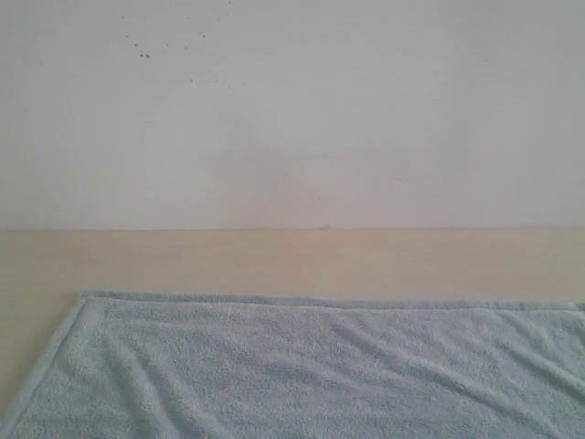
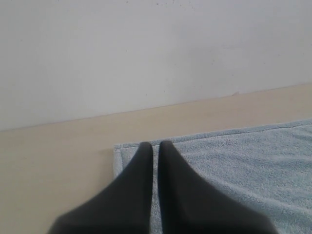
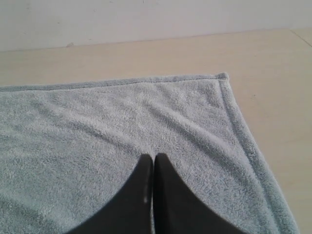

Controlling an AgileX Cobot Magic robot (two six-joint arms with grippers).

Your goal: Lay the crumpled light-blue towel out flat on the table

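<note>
- Pale-blue fluffy terry towel (image 1: 320, 366) lies with its long axis left-right on the beige wooden table (image 1: 274, 261).
- Clenched left gripper (image 2: 153, 145) hovers short of its far-left corner; clenched right gripper (image 3: 153, 157) hovers well short of the far-right corner.

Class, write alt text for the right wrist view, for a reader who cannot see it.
A pale light-blue fluffy terry-cloth towel lies spread, faintly wrinkled, on a pale beige wooden table, one hemmed corner showing. The right gripper's two dark fingers, closed together, point over it.
</note>
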